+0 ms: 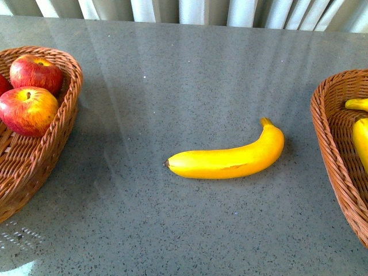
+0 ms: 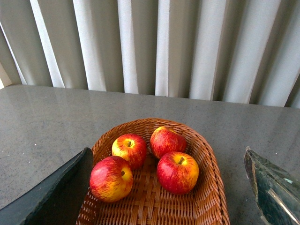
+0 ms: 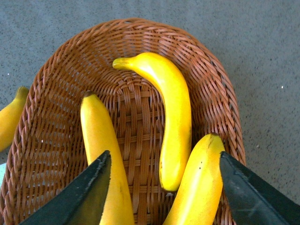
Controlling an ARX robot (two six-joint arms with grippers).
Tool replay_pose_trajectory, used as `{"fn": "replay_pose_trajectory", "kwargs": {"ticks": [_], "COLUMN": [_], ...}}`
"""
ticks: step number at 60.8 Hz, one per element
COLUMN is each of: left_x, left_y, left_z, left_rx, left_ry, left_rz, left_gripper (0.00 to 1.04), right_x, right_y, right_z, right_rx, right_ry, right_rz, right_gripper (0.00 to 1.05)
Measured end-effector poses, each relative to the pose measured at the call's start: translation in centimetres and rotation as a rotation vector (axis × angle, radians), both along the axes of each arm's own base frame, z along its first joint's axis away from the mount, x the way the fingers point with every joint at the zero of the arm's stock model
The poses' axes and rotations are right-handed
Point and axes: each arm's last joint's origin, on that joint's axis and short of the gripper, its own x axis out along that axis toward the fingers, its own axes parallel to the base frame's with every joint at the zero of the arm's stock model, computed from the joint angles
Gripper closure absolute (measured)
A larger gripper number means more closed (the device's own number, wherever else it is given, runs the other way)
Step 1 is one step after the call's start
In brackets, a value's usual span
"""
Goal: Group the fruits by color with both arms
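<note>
Leaves one banana (image 1: 230, 158) loose on the table (image 1: 172, 69), between left basket (image 1: 72, 86) and right basket (image 1: 322, 115). Groups four apples (image 2: 177, 171) left, three bananas (image 3: 176, 117) right, by color. Hangs left gripper (image 2: 167, 154) and right gripper (image 3: 164, 157) over these, jaws apart, empty, apparently ready for the straggler.

Wicker baskets (image 1: 46, 155) on grey table (image 1: 172, 86), perhaps blinds (image 2: 140, 42)

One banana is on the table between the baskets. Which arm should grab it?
Right. The banana lies nearer the banana basket, where the right gripper hangs open and empty.
</note>
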Motion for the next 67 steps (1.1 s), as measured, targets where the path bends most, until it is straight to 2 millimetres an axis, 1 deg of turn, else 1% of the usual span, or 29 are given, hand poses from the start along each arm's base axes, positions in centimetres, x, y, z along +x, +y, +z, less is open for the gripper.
{"fn": "replay_pose_trajectory", "kwargs": {"ticks": [4,7,8,10,15,20,23,27,30,37,44,51,67], "left_x": [0.0,0.0,0.0,0.0,0.0,0.0,0.0,0.0,0.0,0.0,0.0,0.0,0.0], "left_y": [0.0,0.0,0.0,0.0,0.0,0.0,0.0,0.0,0.0,0.0,0.0,0.0,0.0], "left_z": [0.0,0.0,0.0,0.0,0.0,0.0,0.0,0.0,0.0,0.0,0.0,0.0,0.0], "left_rx": [0.000,0.000,0.000,0.000,0.000,0.000,0.000,0.000,0.000,0.000,0.000,0.000,0.000], "left_ry": [0.000,0.000,0.001,0.000,0.000,0.001,0.000,0.000,0.000,0.001,0.000,0.000,0.000], "left_rz": [0.000,0.000,0.000,0.000,0.000,0.000,0.000,0.000,0.000,0.000,0.000,0.000,0.000], "left_gripper": [0.09,0.09,0.09,0.09,0.09,0.09,0.09,0.09,0.09,0.09,0.09,0.09,0.09], "right_x": [0.3,0.7,0.8,1.2,2.4,3.6,4.5,5.4,5.9,6.9,7.6,8.0,8.8], "right_y": [0.8,1.4,1.8,2.6,5.3,8.0,9.8,11.4,12.2,13.7,15.1,16.2,18.2], "right_z": [0.5,1.0,1.2,1.7,2.5,1.7,0.7,-0.3,-0.8,-2.0,-3.7,-5.0,-7.1], "right_rx": [-0.046,-0.074,-0.089,-0.122,-0.208,-0.266,-0.306,-0.330,-0.332,-0.347,-0.379,-0.391,-0.409], "right_ry": [-0.023,-0.038,-0.046,-0.062,-0.082,-0.064,-0.039,-0.012,0.009,0.048,0.096,0.130,0.174], "right_rz": [0.076,0.128,0.156,0.225,0.447,0.654,0.785,0.905,0.963,1.047,1.132,1.192,1.283], "right_gripper": [0.15,0.09,0.08,0.09,0.09,0.09,0.09,0.09,0.09,0.09,0.09,0.09,0.09]}}
